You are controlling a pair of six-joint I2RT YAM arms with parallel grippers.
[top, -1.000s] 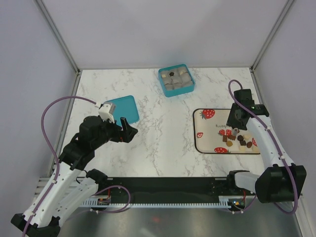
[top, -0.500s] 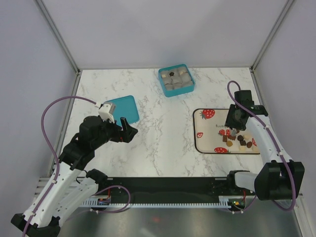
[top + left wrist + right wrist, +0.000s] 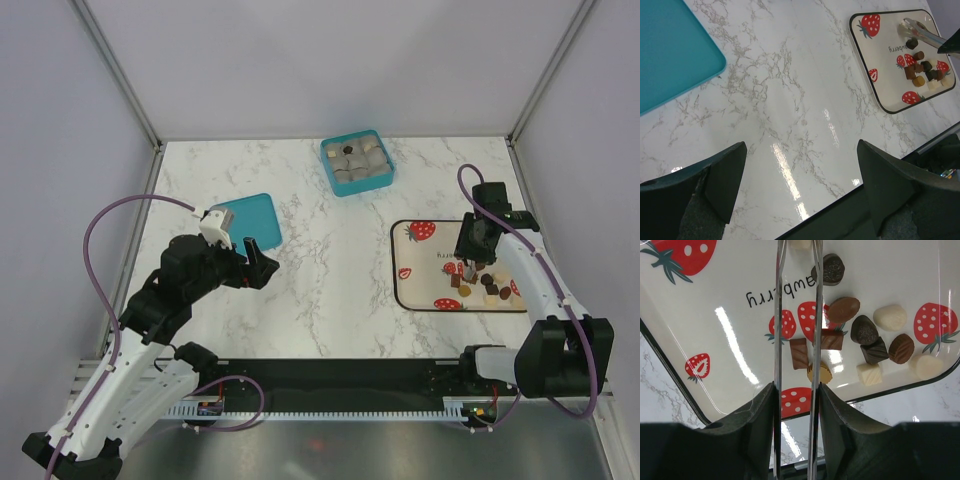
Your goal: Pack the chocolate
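my right gripper clamps a pair of thin metal tongs, blades slightly apart over the white strawberry-print tray — the small brown, tan and white chocolates lie mostly at three o'clock of the blades. my left gripper gapes wide — empty.

Bright, even overhead light is falling on the marble table, leaving only faint shadows. White glare streaks are gleaming on the tabletop in the left wrist view and on the strawberry tray. The tongs are glinting; the left gripper is looking soft, out of focus.
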